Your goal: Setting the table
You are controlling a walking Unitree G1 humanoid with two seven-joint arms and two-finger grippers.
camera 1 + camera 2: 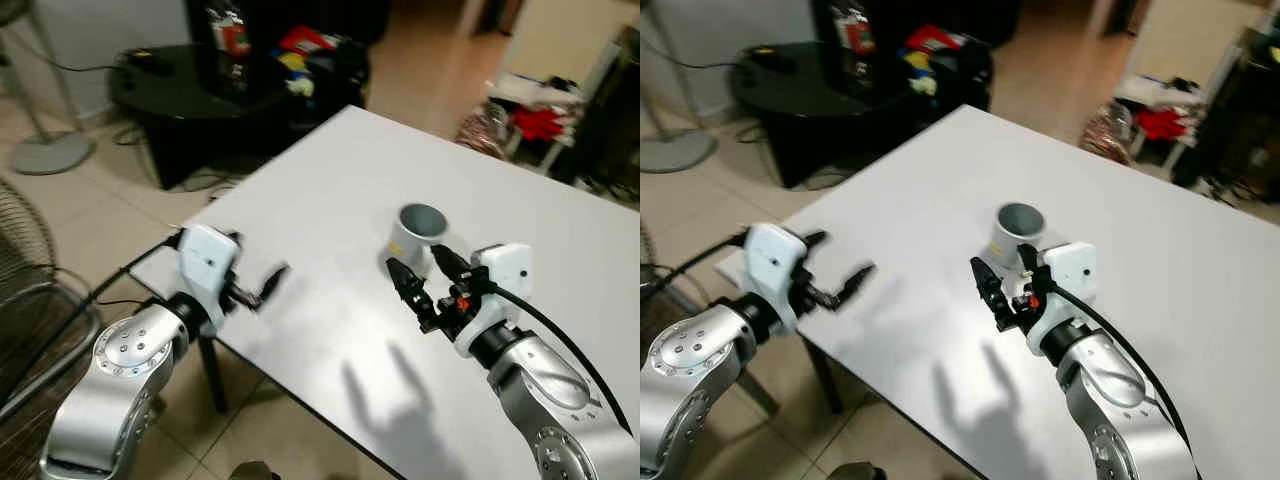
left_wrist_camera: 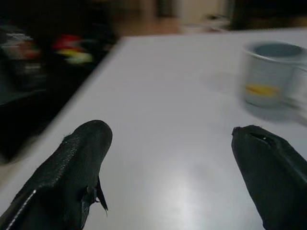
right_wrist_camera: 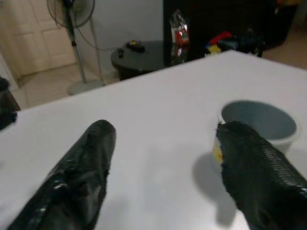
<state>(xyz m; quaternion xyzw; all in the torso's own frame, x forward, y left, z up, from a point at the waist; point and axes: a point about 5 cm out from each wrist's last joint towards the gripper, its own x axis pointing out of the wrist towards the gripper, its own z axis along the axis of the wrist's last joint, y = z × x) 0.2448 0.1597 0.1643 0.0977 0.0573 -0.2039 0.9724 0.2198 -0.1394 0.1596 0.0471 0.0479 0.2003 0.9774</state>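
Near the frame's centre, on the white rectangular table [image 1: 330,190], a pale grey ceramic mug [image 1: 419,232] stands just beyond the right gripper [image 1: 424,283], fingers apart. At left, the left gripper [image 1: 262,285] hovers, fingers apart. A careless approach could topple the mug.

Beyond the far-left corner of your view you have a round black side table [image 1: 170,85] standing on the tiled floor [image 1: 80,230]. On it sit a small dark object with a yellow patch [image 1: 143,57] and a clear bag with red print [image 1: 230,35]. Just beside it, red and yellow items [image 1: 298,50] lie piled on dark furniture. At your far left, a standing fan's round base [image 1: 45,152] rests on the tiles. Far right, red cloth [image 1: 538,122] lies among the clutter.
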